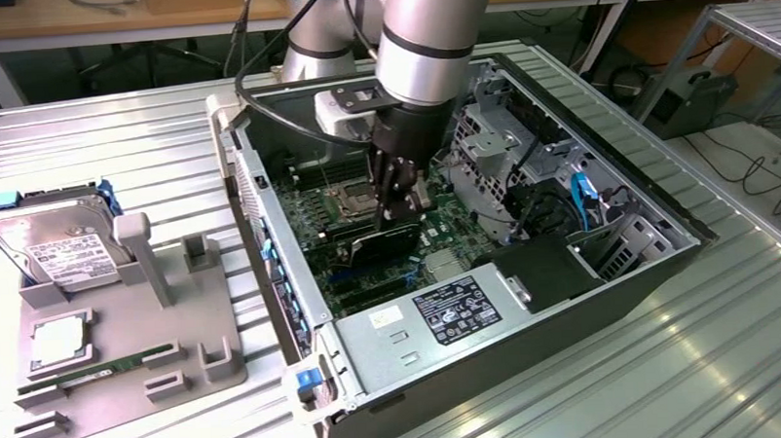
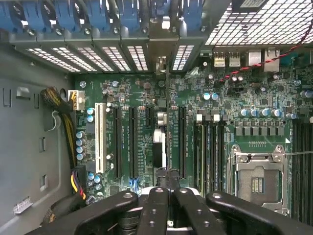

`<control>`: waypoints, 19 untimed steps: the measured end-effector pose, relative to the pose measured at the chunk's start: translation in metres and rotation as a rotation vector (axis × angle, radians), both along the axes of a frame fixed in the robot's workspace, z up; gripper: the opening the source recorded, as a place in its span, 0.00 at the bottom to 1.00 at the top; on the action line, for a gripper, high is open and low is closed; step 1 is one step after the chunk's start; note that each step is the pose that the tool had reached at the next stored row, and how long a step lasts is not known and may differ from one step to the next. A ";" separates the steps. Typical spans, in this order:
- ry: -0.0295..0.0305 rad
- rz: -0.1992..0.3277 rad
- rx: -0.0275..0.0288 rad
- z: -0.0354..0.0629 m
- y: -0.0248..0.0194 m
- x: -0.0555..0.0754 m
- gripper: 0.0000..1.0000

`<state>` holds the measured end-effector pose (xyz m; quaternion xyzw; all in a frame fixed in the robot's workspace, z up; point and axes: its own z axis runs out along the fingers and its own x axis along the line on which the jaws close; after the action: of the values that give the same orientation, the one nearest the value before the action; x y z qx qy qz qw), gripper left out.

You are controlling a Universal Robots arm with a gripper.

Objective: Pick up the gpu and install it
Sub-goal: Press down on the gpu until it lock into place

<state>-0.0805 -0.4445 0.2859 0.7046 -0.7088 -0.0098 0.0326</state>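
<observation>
One arm, reaching down into the open computer case (image 1: 288, 281) lying on the slatted metal counter (image 1: 115, 141). Ends in a gripper (image 1: 397, 211) clenched on the upper edge of the gpu (image 1: 372, 243), fingers drawn tight together. Holds that black card on edge over the green motherboard (image 1: 315, 214), low among the expansion slots, between the CPU socket (image 1: 351, 196) and the labelled power supply (image 1: 452, 309). Cannot tell whether seated in a slot or just above it.

From the wrist: gpu (image 2: 161, 142) seen edge-on as a thin line running from the gripper (image 2: 168, 188) toward the rear slot openings beneath the blue latches (image 2: 129, 14). Flanked by long black slots (image 2: 133, 142) on either side; CPU socket (image 2: 257, 178) well apart.

On the exterior view's left, a grey fixture tray (image 1: 174, 353) carrying a hard drive (image 1: 53, 245), a processor (image 1: 57, 340) and a RAM stick (image 1: 91, 377).
</observation>
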 end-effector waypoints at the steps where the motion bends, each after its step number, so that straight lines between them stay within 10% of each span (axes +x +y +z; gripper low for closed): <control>1: 0.0001 0.000 -0.0001 -0.0001 0.0000 -0.001 0.11; 19: 0.0002 0.000 -0.0004 -0.0136 0.0014 -0.038 0.11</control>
<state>-0.1189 -0.4431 0.2723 0.7046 -0.7088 -0.0097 0.0329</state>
